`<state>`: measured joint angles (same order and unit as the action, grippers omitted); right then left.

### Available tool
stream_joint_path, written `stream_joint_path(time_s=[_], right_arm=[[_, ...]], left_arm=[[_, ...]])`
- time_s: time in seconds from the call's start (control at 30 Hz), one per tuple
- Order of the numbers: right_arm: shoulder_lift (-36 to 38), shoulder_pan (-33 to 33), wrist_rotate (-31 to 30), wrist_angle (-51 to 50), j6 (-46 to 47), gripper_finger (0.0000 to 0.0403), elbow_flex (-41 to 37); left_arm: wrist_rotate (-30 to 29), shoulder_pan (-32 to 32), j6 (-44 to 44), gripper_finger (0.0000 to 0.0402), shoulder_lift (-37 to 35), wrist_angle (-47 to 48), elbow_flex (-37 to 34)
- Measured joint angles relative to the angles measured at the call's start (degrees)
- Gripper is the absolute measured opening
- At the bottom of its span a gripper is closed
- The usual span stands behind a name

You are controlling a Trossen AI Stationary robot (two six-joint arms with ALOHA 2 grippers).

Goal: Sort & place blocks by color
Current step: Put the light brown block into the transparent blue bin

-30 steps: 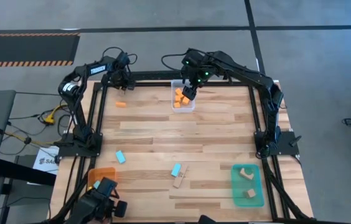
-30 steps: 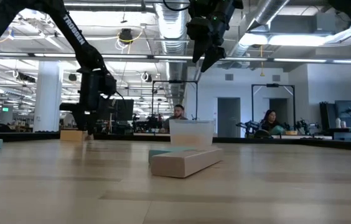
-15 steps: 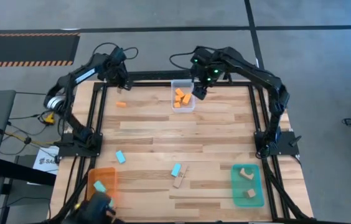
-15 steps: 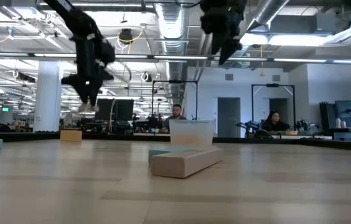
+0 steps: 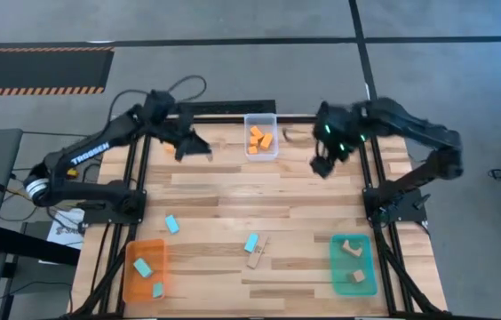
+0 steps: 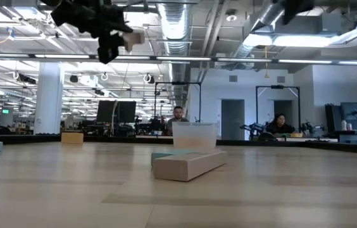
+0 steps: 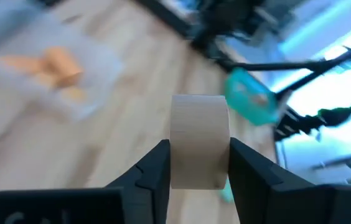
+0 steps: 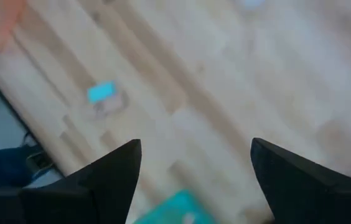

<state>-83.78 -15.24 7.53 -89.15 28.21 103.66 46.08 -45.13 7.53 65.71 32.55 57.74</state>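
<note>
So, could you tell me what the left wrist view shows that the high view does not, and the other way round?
Only the left wrist view shows the left gripper shut on a plain tan wood block.

Only the high view shows the whole layout: the orange tray holding two light blue blocks, the tan blocks inside the teal-green tray, loose blocks on the table, and the open right gripper above the table's right side.

Both show the clear tray of orange blocks and the teal-green tray.
</note>
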Motion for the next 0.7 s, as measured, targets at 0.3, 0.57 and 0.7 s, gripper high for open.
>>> stream_joint_path(time_s=[0.3, 0.57, 0.7], right_arm=[[9.88, 26.07, 1.30, 6.04, 31.60, 0.0322, -16.19], [11.56, 45.19, -19.89, 12.87, 45.47, 0.0322, -20.92], [11.53, 53.93, -31.62, 14.76, 43.79, 0.0322, -20.96]], left_arm=[[-3.05, 21.57, 10.29, 0.0103, 1.45, -25.86, -8.97], [-13.91, 37.83, 26.67, 0.0102, 18.24, -52.26, -8.59], [-20.47, 45.94, 33.41, 0.0102, 30.26, -63.84, -3.02]])
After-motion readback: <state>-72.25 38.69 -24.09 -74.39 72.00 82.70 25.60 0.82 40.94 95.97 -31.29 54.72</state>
